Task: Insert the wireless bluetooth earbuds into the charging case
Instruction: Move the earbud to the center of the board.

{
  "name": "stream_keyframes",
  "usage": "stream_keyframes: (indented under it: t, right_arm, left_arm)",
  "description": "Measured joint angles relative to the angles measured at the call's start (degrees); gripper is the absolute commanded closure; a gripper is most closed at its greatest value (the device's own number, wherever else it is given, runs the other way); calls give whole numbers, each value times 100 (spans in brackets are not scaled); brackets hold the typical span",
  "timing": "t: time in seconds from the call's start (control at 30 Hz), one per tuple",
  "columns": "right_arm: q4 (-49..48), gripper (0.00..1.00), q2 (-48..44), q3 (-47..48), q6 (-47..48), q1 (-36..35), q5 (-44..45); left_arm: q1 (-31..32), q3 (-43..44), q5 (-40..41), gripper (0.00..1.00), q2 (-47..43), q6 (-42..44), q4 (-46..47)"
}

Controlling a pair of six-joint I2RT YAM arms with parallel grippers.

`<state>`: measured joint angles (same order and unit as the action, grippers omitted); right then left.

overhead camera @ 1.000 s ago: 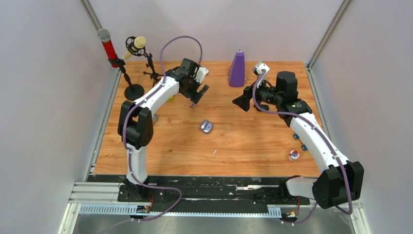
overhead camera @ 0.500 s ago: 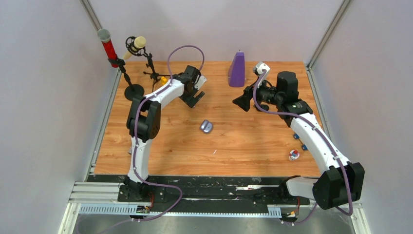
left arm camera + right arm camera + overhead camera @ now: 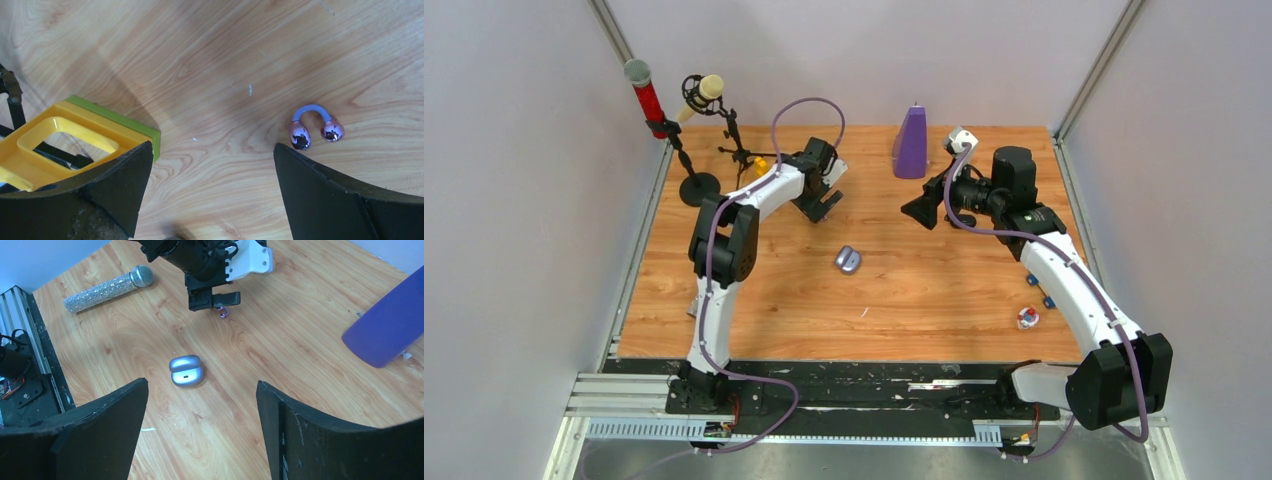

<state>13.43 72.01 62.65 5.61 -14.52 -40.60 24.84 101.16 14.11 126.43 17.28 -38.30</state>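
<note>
A pale purple earbud [image 3: 316, 129], two glossy beads joined by a bluish arc, lies on the wood just beyond my left gripper's right finger. It also shows in the right wrist view [image 3: 223, 313]. My left gripper [image 3: 212, 150] is open and empty, low over the table [image 3: 822, 203]. The silver-purple oval charging case [image 3: 848, 260] lies mid-table, also in the right wrist view [image 3: 186, 370]; I cannot tell whether its lid is open. My right gripper [image 3: 202, 385] is open and empty, held high and pointing at the case [image 3: 921, 212]. No black earbuds show.
A yellow and green frame [image 3: 75, 135] lies by the left finger. A purple cone-shaped object [image 3: 911, 143] stands at the back. Microphone stands [image 3: 699, 185] are back left; a glittery microphone [image 3: 105, 287] lies on the table. Small bits [image 3: 1027, 318] lie at the right.
My left gripper has moved back and down toward the table near the earbud, mostly in the first half second. The right arm and the case have not moved.
</note>
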Motion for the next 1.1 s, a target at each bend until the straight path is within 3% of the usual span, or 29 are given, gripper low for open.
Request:
stream_keyframes:
  t: [0.37, 0.8, 1.1]
  right_arm:
    - [-22, 19, 118, 0, -26, 0, -66]
    - [203, 29, 1867, 566, -634, 114, -439]
    - [389, 32, 1934, 758, -726, 278, -636]
  left_arm:
    - [4, 468, -129, 1, 343, -35, 4]
    - [404, 815, -649, 2, 564, -157, 9]
    - [817, 1202, -1185, 1, 796, -271, -94]
